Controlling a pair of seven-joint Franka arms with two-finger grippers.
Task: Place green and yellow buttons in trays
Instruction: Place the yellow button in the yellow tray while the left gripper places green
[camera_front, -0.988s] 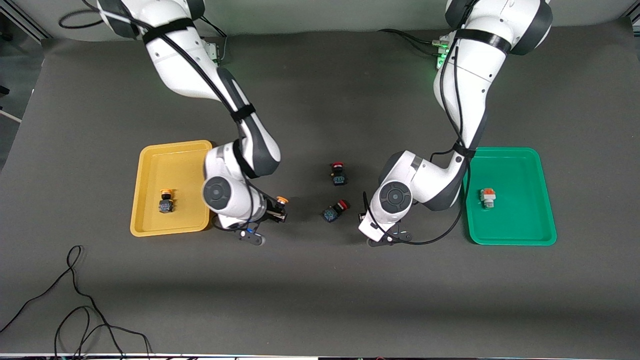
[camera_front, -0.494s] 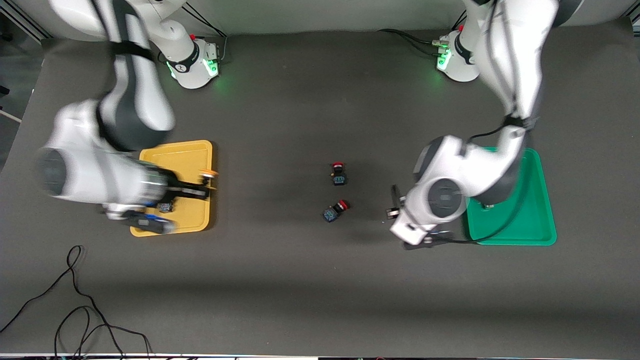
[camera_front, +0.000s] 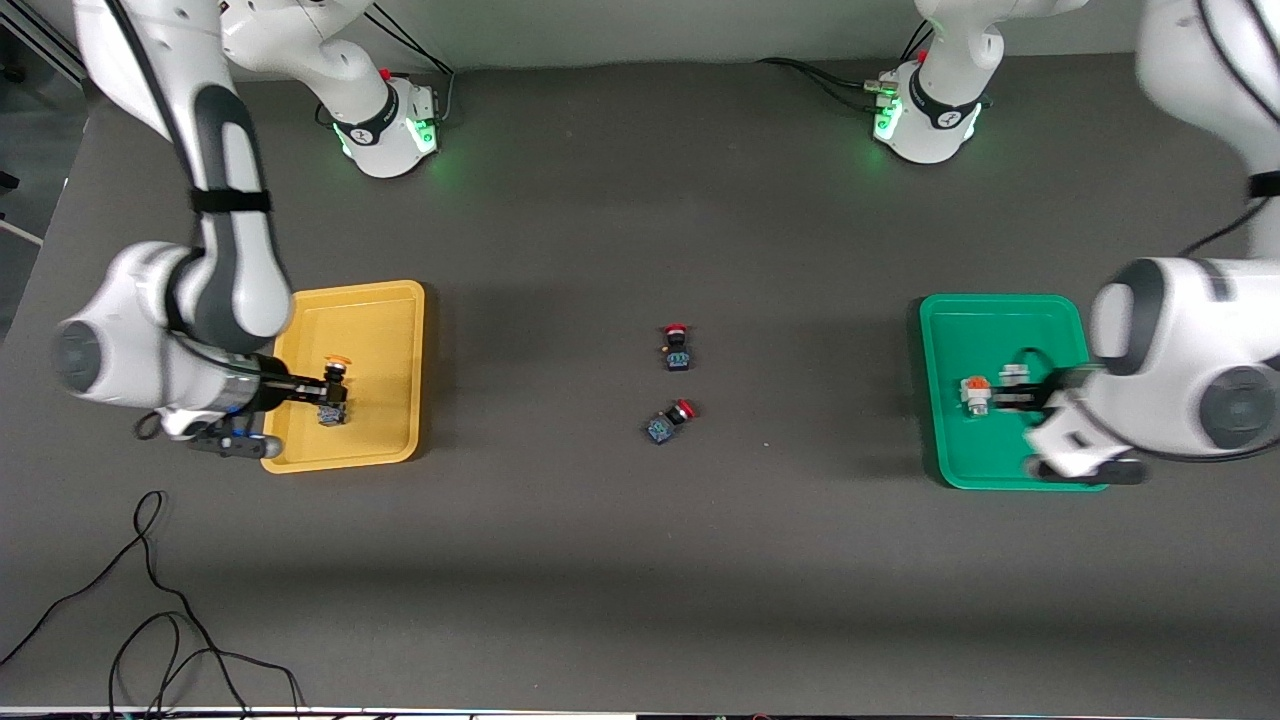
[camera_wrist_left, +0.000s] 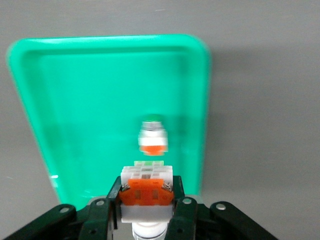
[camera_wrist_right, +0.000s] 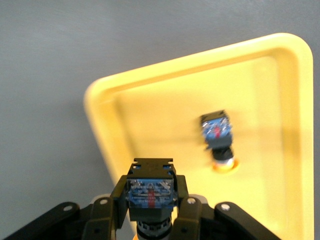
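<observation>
My right gripper is shut on a yellow-capped dark button and holds it over the mustard yellow tray, just above a second yellow button that lies in the tray. That second button also shows in the right wrist view. My left gripper is shut on a white-and-orange green-tipped button over the bright green tray. Another white-and-orange button lies in that tray, beside the gripper, and shows in the left wrist view.
Two red-capped dark switches lie on the grey mat midway between the trays. A loose black cable curls on the mat nearest the front camera, at the right arm's end.
Both arms have swung outward from the table's middle. The right gripper carried its yellow button over the yellow tray; the left gripper carried its white-and-orange button over the green tray.
</observation>
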